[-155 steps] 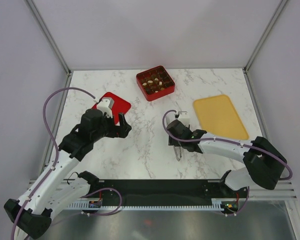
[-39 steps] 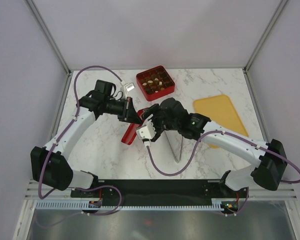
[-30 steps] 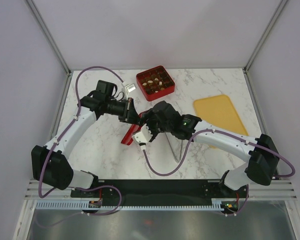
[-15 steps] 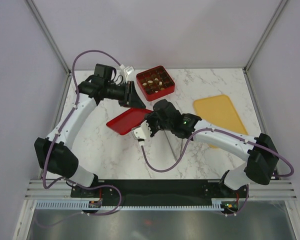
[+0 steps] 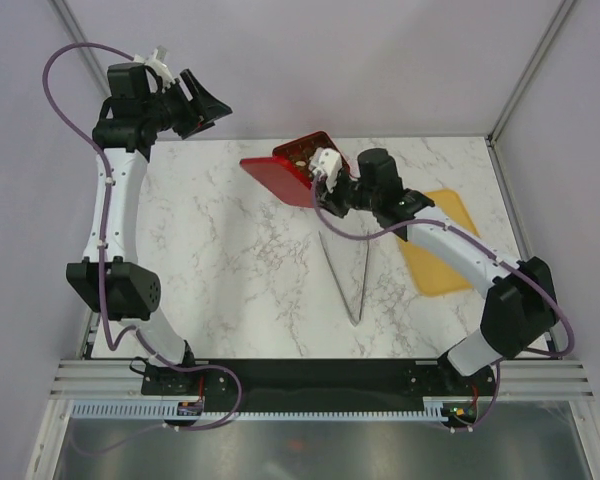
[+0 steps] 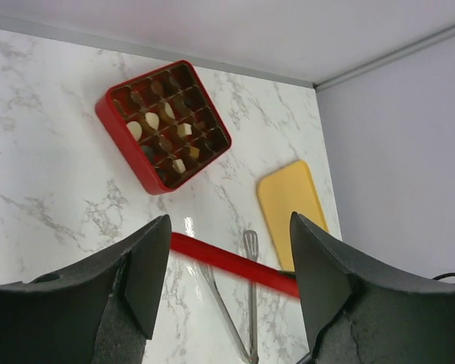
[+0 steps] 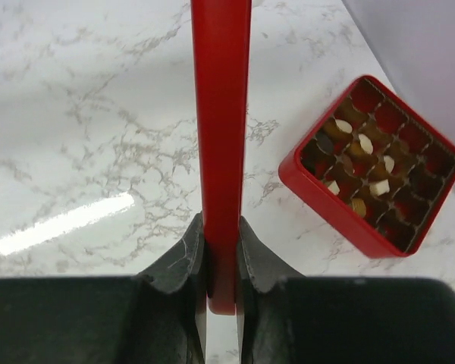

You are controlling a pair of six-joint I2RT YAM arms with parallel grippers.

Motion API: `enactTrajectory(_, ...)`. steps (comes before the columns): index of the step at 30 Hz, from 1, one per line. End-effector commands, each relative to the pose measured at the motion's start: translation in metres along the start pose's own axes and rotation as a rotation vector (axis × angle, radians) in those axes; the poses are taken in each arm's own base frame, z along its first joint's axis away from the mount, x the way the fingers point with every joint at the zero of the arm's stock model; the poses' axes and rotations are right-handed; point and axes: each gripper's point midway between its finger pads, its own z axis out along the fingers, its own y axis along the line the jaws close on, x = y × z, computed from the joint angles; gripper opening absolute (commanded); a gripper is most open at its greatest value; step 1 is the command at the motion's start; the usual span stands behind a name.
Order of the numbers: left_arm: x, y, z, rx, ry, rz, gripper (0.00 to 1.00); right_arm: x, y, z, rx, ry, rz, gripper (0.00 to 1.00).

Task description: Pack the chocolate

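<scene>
The chocolate [image 6: 165, 129] is several tiny dark and cream pieces in the cells of a red gridded box [image 6: 120, 125] at the back of the table; it also shows in the right wrist view as chocolate [image 7: 364, 163] in the box [image 7: 330, 201]. My right gripper [image 7: 221, 227] is shut on the edge of a flat red lid [image 7: 221, 114]. From above, the lid [image 5: 275, 172] hangs tilted just left of the box [image 5: 315, 142], partly covering it, with the right gripper [image 5: 310, 185] beside it. My left gripper [image 5: 210, 105] is open, empty, raised high at the back left.
Metal tongs [image 5: 345, 275] lie on the marble table at the centre. A flat yellow tray [image 5: 445, 245] lies at the right, partly under the right arm. The left wrist view looks down on the tongs [image 6: 246, 322] and the tray [image 6: 288, 205].
The left gripper opened, let go of the red lid and rose to the back left. The right gripper, shut on the lid, carried it back towards the box.
</scene>
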Motion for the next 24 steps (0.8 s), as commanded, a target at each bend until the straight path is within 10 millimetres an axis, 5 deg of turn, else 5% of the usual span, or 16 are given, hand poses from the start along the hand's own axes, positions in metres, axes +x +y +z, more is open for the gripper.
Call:
enactTrajectory(1, -0.018, 0.022, 0.009, -0.110, -0.094, -0.039, 0.72, -0.043, -0.027, -0.001, -0.026, -0.214, 0.322, 0.00)
enactTrajectory(5, -0.015, 0.022, 0.032, -0.003, -0.090, -0.007, 0.70, -0.062, -0.075, 0.010, -0.051, -0.323, 0.569, 0.00)
enactTrajectory(7, -0.001, 0.030, 0.045, 0.039, -0.047, -0.016, 0.70, -0.047, -0.098, 0.026, -0.049, -0.335, 0.691, 0.00)
enactTrajectory(8, 0.005, 0.036, 0.054, 0.040, -0.032, -0.022, 0.70, -0.063, -0.112, 0.025, -0.042, -0.424, 0.766, 0.00)
enactTrajectory(12, 0.029, 0.056, 0.083, 0.053, -0.011, -0.037, 0.69, -0.054, -0.161, 0.023, 0.097, -0.684, 1.008, 0.00)
enactTrajectory(14, 0.042, 0.069, 0.099, 0.046, 0.008, -0.052, 0.69, -0.059, -0.170, 0.018, 0.083, -0.800, 1.078, 0.00)
enactTrajectory(19, 0.059, 0.084, 0.128, 0.095, 0.061, -0.069, 0.67, -0.033, -0.190, 0.049, 0.071, -0.798, 1.220, 0.00)
enactTrajectory(24, 0.078, 0.094, 0.151, 0.154, 0.110, -0.092, 0.66, -0.009, -0.201, 0.034, 0.202, -0.932, 1.265, 0.00)
